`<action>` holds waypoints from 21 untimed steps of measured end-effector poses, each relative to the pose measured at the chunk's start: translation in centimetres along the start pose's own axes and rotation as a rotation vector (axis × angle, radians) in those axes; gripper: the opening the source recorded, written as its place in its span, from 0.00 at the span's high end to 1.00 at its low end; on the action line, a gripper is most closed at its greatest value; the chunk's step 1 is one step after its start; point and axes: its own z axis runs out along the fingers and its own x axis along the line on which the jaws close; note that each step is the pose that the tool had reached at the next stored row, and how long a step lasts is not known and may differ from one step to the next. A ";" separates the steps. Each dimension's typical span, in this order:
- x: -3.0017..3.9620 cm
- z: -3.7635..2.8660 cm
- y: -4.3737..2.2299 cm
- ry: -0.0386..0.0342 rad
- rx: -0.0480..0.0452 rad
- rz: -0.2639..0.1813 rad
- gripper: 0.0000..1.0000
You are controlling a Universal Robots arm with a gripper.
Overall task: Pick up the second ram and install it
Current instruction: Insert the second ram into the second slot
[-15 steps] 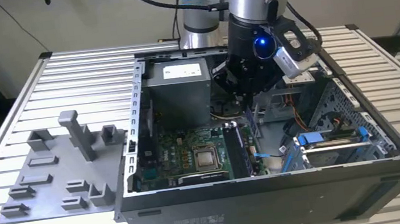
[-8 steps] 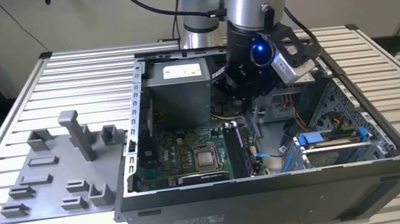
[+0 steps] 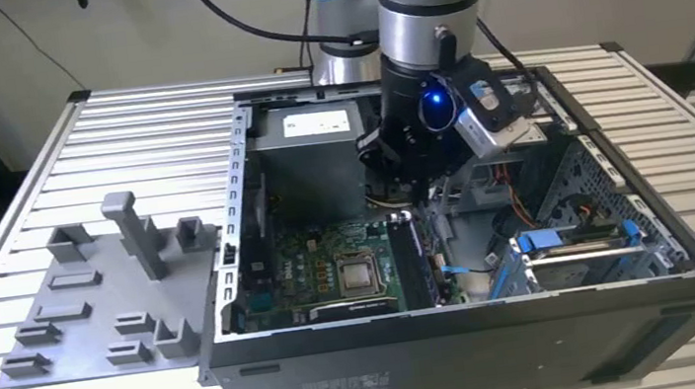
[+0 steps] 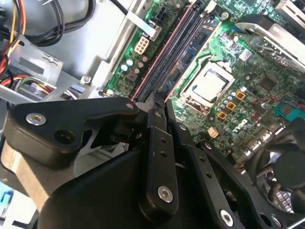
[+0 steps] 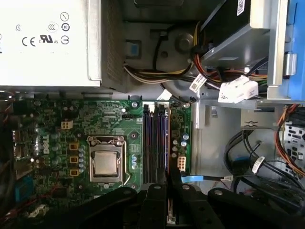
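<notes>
Gripper (image 4: 159,102), fingers closed together on the second ram (image 5: 167,143), edge-on in a memory slot (image 4: 164,59) beside the CPU socket (image 5: 106,160), inside the open computer case (image 3: 221,299).

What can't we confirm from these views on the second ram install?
1. Whether the memory slots hold a stick: too fine to tell, first wrist view.
2. Slots' near end: covered by the gripper, first wrist view.
3. Slots' far end, exterior view: in sight, but too fine to tell.
</notes>
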 end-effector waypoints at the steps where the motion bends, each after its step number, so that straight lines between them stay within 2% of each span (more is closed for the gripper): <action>1: 0.08 0.17 0.01 -0.0017 -0.0001 0.000 0.85; 6: 0.25 1.08 0.02 -0.0032 -0.0002 0.000 0.85; 10: 0.27 1.46 0.03 -0.0032 -0.0005 0.000 0.85; 21: 0.28 1.52 0.04 -0.0031 -0.0004 0.000 0.85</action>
